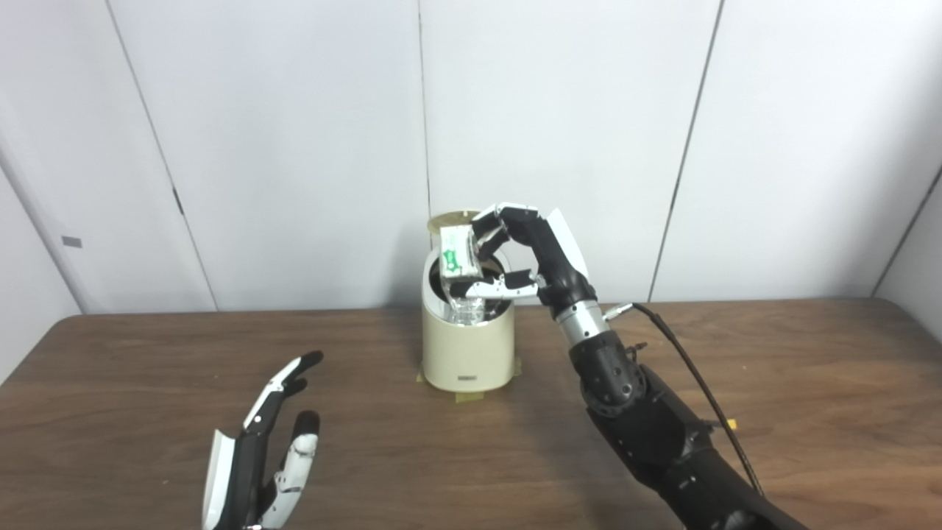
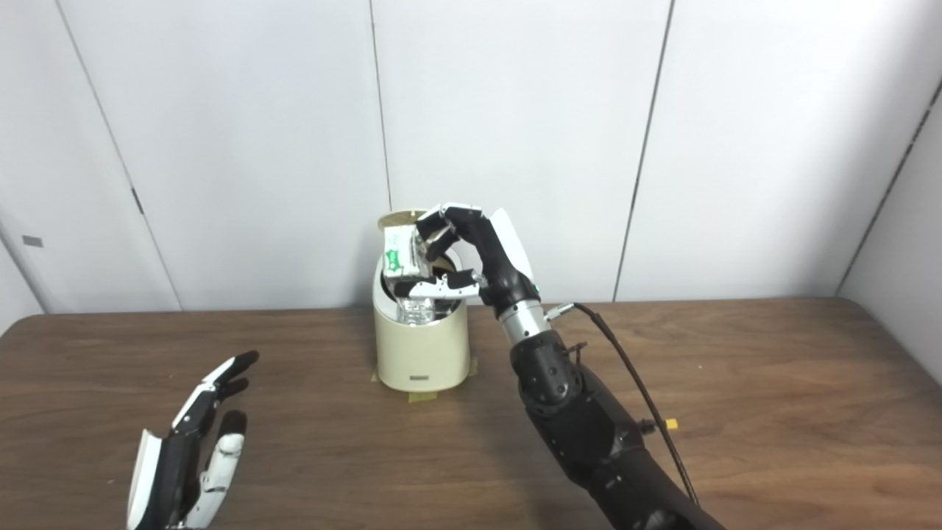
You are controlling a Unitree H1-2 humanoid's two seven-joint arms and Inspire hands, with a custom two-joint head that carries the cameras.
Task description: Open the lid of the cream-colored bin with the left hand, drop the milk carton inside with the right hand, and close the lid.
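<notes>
While hovering low over the near left of the desk [image 1: 132, 383], left robot hand [image 1: 261, 449] empty, fingers spread apart. Farther back, right robot hand [image 1: 526, 254] clamped on the milk carton [image 1: 458, 252], held tilted just above the open mouth of the cream-colored bin [image 1: 468, 346]. Behind the carton, lid [image 1: 450, 219] raised at the bin's back edge; crumpled clear plastic inside the bin.
</notes>
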